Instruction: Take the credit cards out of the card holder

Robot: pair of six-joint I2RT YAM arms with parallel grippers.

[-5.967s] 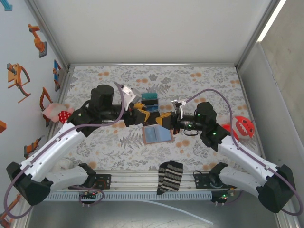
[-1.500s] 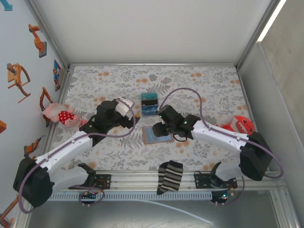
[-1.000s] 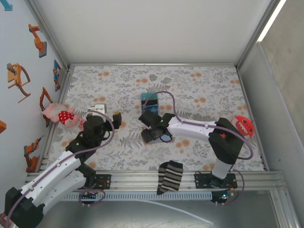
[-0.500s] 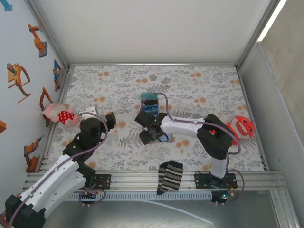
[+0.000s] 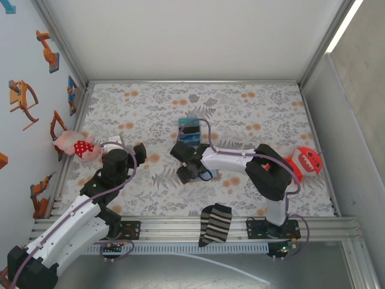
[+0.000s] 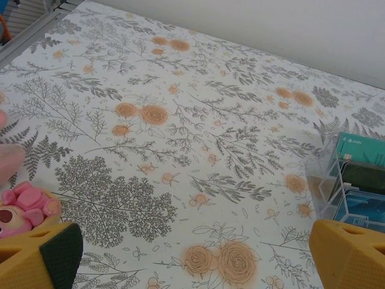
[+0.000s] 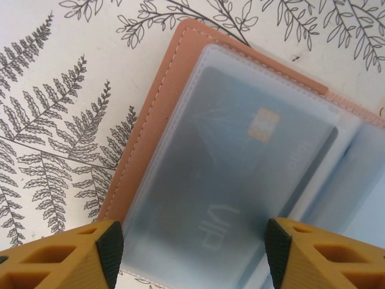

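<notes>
Right claw (image 7: 192, 236) hangs released directly over the card holder (image 7: 151, 114), fingers spread, nothing between them. The holder lies open and flat on the worktop (image 7: 66, 90), a credit card (image 7: 240, 174) tucked under its clear sleeve. Here's the danger: if I pinch sleeve and card together, the whole holder lifts, or my pads skid on the plastic. Just beyond the holder stands the boxy object (image 5: 189, 129), easy to bump. Well left of the holder, my left claw (image 6: 195, 256) gapes empty, pinning nothing.

The card holder (image 7: 156, 120) has a matt tan leather-like cover and frosted plastic sleeves; the credit card (image 7: 240, 174) is smooth plastic. The worktop (image 6: 180, 90) has a matt printed surface.
</notes>
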